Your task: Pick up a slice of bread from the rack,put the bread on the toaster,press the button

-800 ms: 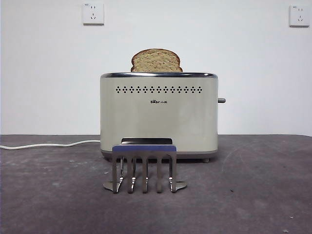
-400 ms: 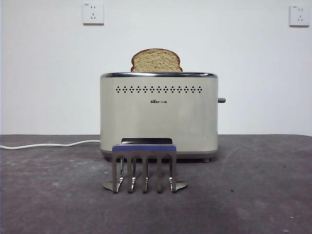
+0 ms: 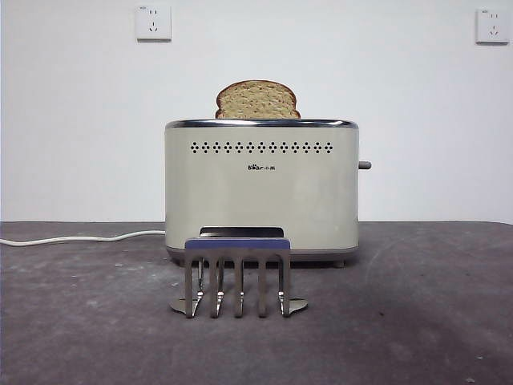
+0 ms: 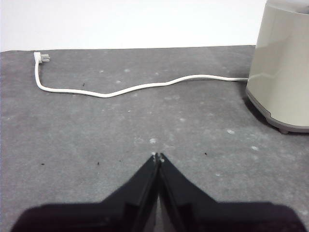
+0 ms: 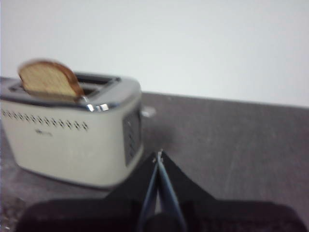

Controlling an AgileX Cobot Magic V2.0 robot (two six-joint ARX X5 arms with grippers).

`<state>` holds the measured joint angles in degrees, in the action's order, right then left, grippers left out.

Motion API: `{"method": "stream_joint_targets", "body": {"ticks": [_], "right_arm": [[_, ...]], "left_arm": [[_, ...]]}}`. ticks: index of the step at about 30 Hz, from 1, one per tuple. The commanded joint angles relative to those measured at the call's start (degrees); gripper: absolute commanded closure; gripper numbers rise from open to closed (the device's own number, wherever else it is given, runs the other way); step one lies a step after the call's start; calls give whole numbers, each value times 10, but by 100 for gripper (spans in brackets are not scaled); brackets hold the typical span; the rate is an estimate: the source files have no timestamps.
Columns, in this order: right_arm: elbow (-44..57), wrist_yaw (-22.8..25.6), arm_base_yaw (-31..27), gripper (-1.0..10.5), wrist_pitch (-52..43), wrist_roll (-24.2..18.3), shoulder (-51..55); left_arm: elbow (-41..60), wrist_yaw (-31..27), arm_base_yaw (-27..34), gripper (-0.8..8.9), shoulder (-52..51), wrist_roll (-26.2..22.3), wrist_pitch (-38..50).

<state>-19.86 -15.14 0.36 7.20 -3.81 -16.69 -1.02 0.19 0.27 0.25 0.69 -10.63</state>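
Cable (image 4: 135, 87), white, snakes over the grey bench (image 3: 417, 321) ahead of the left end effector (image 4: 157, 156), ending in a plug (image 4: 42, 58) on one side and running to the toaster (image 3: 261, 188) on the other. That left end effector hangs over bare bench, its two black jaws pressed together with nothing between them, and only a corner of the cream housing shows off to its side.

Centre of the front view: the rack (image 3: 237, 273) stands just before the toaster, its prongs upright under the blue-purple bar, no slice in any of its gaps. The slice of bread (image 3: 257, 100) sits upright in a slot of the toaster, its domed top and dark crust standing above the chrome rim. A small lever (image 3: 365, 165) juts from the toaster's side.

The right end effector (image 5: 159, 154) hovers beyond the toaster's end panel, apart from it, jaws nearly shut and empty; the bread lies ahead of it and off to one side.
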Motion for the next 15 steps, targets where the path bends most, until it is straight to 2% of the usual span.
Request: {"method": "stream_joint_targets", "body": {"ticks": [1, 7, 15], "right_arm": [[35, 8, 0, 946, -6, 10, 31], [101, 9, 0, 946, -7, 14, 86], [167, 22, 1, 946, -7, 40, 136]], "left_arm": [[8, 0, 2, 816, -2, 3, 0], [8, 0, 2, 816, -2, 3, 0], [8, 0, 2, 816, -2, 3, 0]]}}
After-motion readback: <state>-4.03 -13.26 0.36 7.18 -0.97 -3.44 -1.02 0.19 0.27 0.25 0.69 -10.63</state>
